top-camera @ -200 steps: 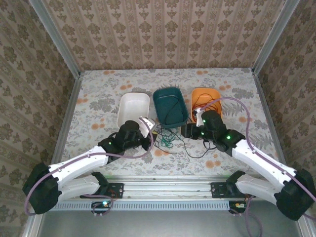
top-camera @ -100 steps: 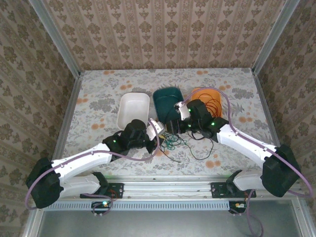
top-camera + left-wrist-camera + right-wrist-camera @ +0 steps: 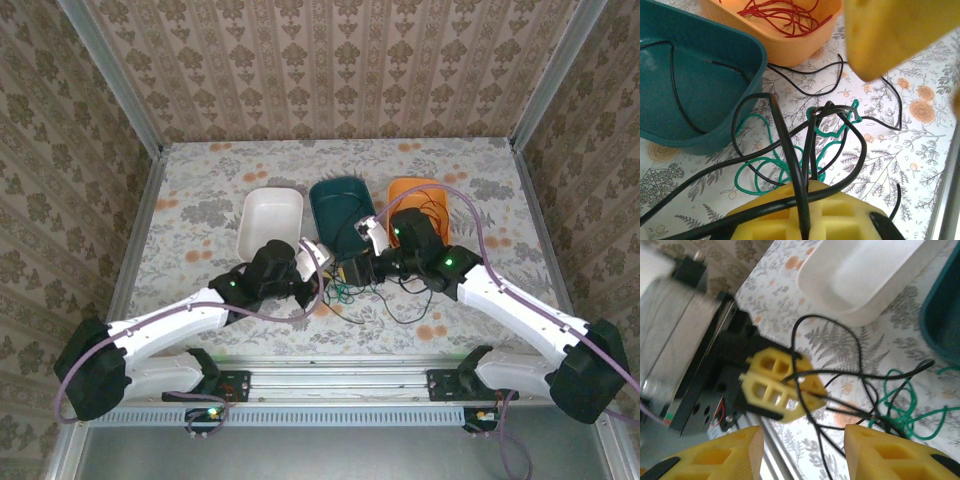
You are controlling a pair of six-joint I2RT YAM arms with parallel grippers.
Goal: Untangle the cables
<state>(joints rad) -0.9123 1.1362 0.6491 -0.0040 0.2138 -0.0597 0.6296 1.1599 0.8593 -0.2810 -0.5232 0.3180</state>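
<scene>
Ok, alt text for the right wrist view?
The left gripper, yellow jaws shut on the black cable, sits mid-frame above a floral tabletop. The green cable lies tangled with the black one at right, a white tray beyond; the right gripper, jaws open, frames the bottom edge.

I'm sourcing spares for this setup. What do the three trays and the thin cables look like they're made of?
The white tray, teal tray and orange tray: likely moulded plastic, smooth, with rounded corners and uniform colour. The black cable, green cable and red cable: probably plastic-insulated wire, slightly glossy, holding loose springy loops.
</scene>
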